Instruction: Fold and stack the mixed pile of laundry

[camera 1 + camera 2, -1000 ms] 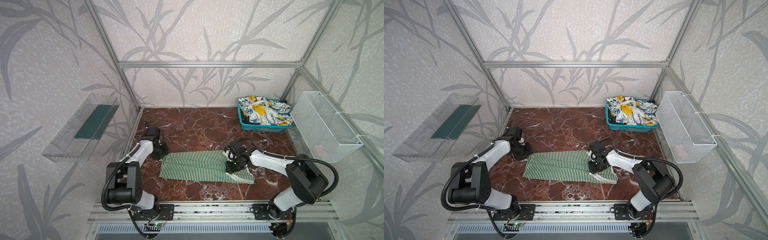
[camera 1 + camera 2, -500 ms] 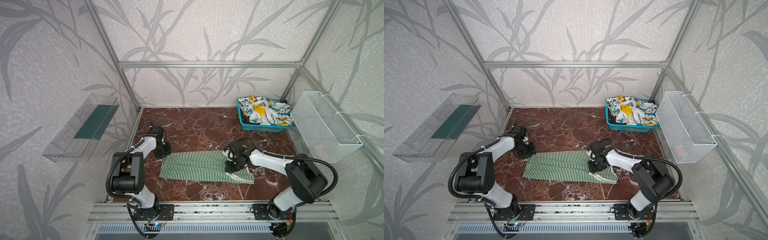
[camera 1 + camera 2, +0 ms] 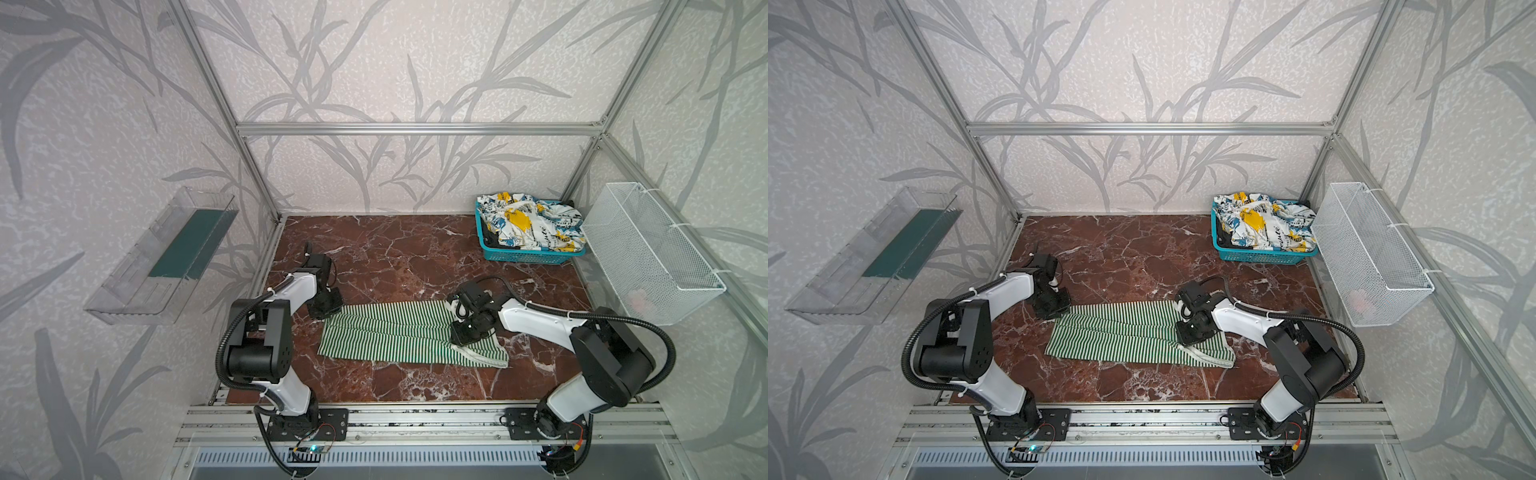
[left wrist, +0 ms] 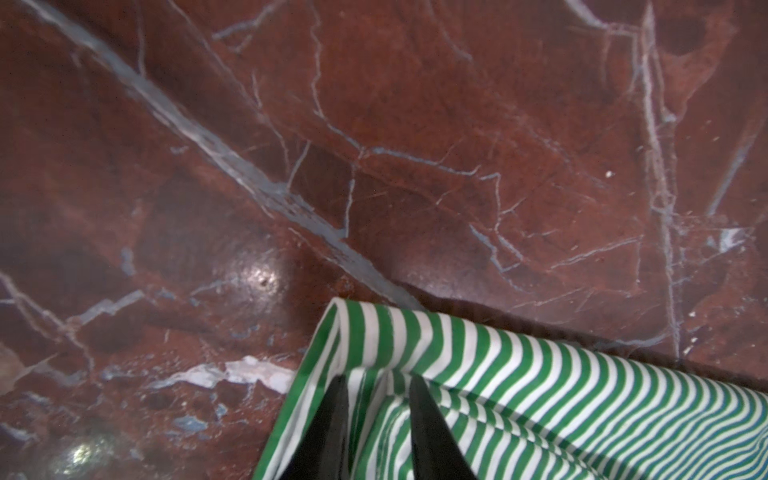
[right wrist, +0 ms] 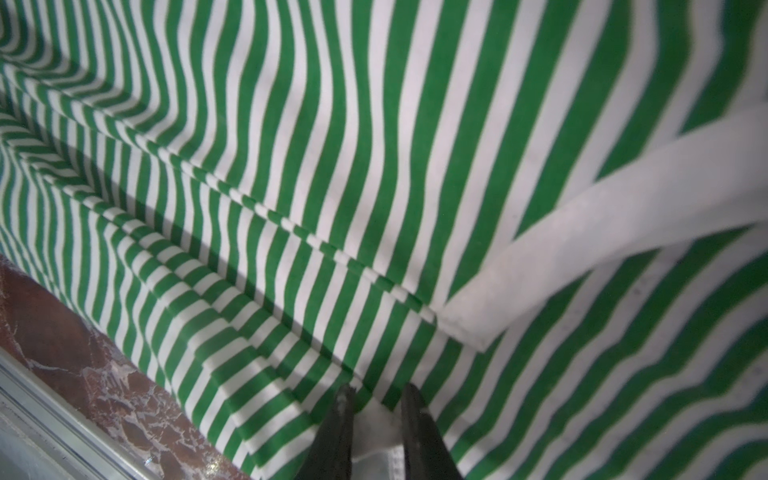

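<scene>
A green-and-white striped garment (image 3: 390,332) (image 3: 1121,336) lies spread flat on the red marble floor in both top views. My left gripper (image 3: 330,309) (image 4: 376,382) is at its far left corner, where a fold of striped cloth is bunched between the fingers. My right gripper (image 3: 459,338) (image 5: 376,392) is low on the garment's right part, shut on a fold beside the white neckband (image 5: 602,232). A white garment with blue, yellow and black print (image 3: 532,224) is heaped in the teal basket (image 3: 523,255). A small pinkish piece (image 3: 638,297) lies in the wire basket.
The white wire mesh basket (image 3: 648,249) hangs on the right wall. A clear plastic shelf (image 3: 162,257) hangs on the left wall. An aluminium rail (image 3: 415,415) runs along the front edge of the floor. Frame posts stand at the back corners.
My left gripper has come down onto the striped garment's far left corner and narrowed on the cloth. The right arm and the garment have stayed put.
</scene>
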